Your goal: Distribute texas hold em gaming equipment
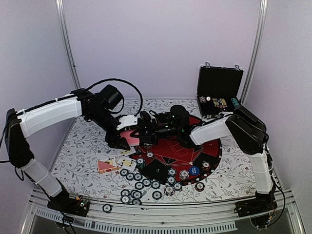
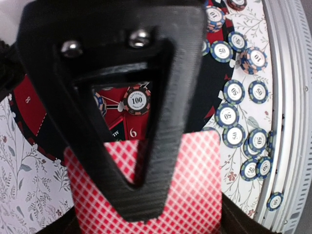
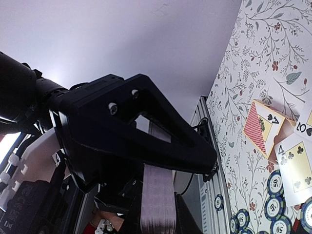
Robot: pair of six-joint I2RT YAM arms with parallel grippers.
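Along the near edge of the floral table (image 1: 73, 156), blue-white striped poker chips (image 1: 139, 185) lie scattered (some on the round red-and-black mat (image 1: 214, 151)). Farther back, the left gripper (image 1: 122, 143) is closing around a red-backed playing card (image 2: 195, 185); the right gripper (image 1: 140, 131) clamps a card deck (image 3: 157, 195).

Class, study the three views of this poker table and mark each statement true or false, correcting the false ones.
1. The black case at the back stands open. True.
2. The poker chip seen through the finger opening in the left wrist view reads 50. False: it reads 100.
3. Every card on the floral cloth lies face down. False: a four of clubs lies face up.
4. A blue-and-white chip lies on the metal rail, off the cloth. True.
5. The right gripper holds a stack of cards. True.
6. The round mat is green. False: it is red and black.
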